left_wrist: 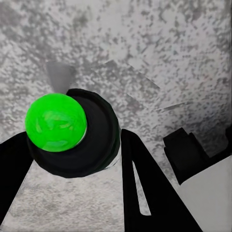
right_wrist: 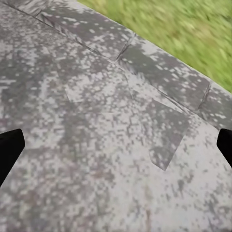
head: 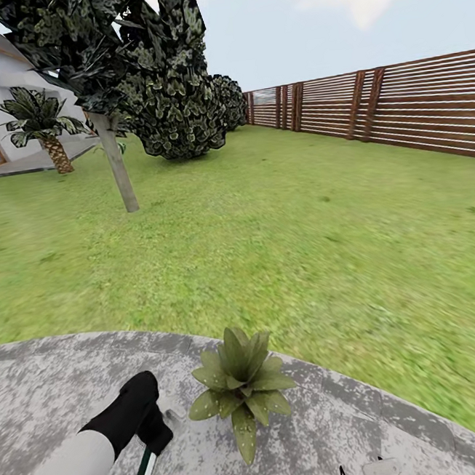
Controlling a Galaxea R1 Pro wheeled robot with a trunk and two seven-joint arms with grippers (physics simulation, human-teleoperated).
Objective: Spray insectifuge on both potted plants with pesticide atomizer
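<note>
Left gripper (head: 157,429): jaws closed on the pesticide atomizer (head: 144,472), gripping it near its upper end. In the left wrist view the two black fingers (left_wrist: 145,188) flank the bottle's round dark body (left_wrist: 89,140), seen end-on, with a bright green cap (left_wrist: 55,122) at the near end.

Right gripper (right_wrist: 116,145): jaws spread wide, the black fingertips (right_wrist: 9,145) at opposite edges of the wrist view, nothing between them; mottled grey stone of the patio (right_wrist: 111,159) lies beyond, with lawn (right_wrist: 193,34) past the patio's edge. In the head view, part of this gripper (head: 372,473) shows at the lower edge.

Atomizer: slim, dark green, with a white patch along its side. Its long axis runs nearly upright, tilted slightly, the free end hanging down toward the patio (head: 49,389) below the gripper. Whether it touches the stone cannot be told.

Location: held over the patio, just beside one potted plant (head: 242,387), on the plant's left. The plant is a rosette of broad pointed green leaves standing near the patio's edge. Beyond: lawn (head: 266,227), a tree (head: 117,170), dark shrubs (head: 180,104), a slatted wooden fence (head: 399,107).
</note>
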